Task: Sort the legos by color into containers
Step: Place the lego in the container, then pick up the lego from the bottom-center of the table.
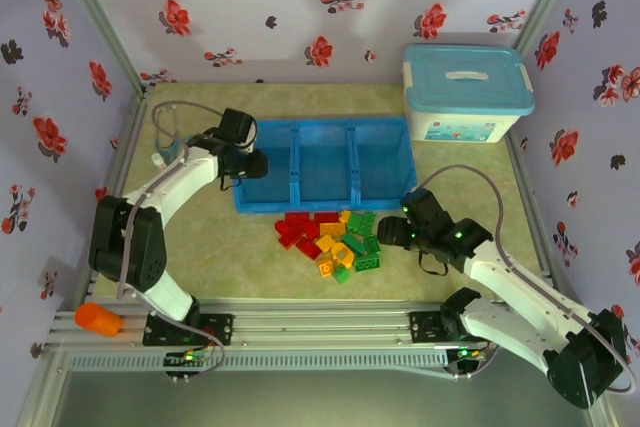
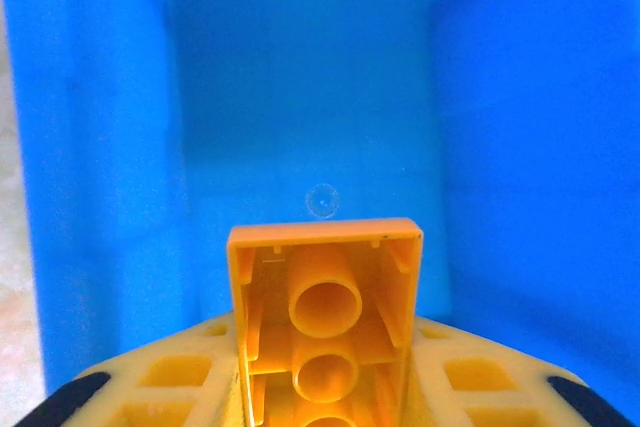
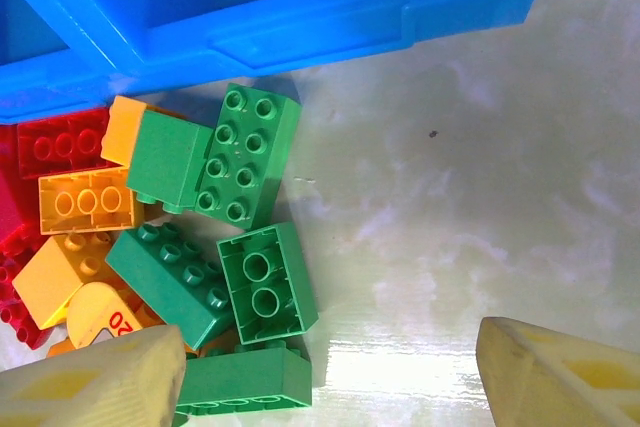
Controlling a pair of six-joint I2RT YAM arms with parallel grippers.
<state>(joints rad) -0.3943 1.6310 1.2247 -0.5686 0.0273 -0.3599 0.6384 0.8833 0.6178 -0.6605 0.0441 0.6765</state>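
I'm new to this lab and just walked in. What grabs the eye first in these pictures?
The bright blue tray in the middle, its compartments bare in the overhead view, with a jumble of red, orange-yellow and green legos heaped on its near side. The left hand holds an orange-yellow brick at the tray's left end compartment, while the right hand hangs open at the pile's right edge.

Three compartments [image 1: 325, 162], one box [image 1: 465, 92], six green bricks [image 3: 248, 152] (others heaped, uncountable).
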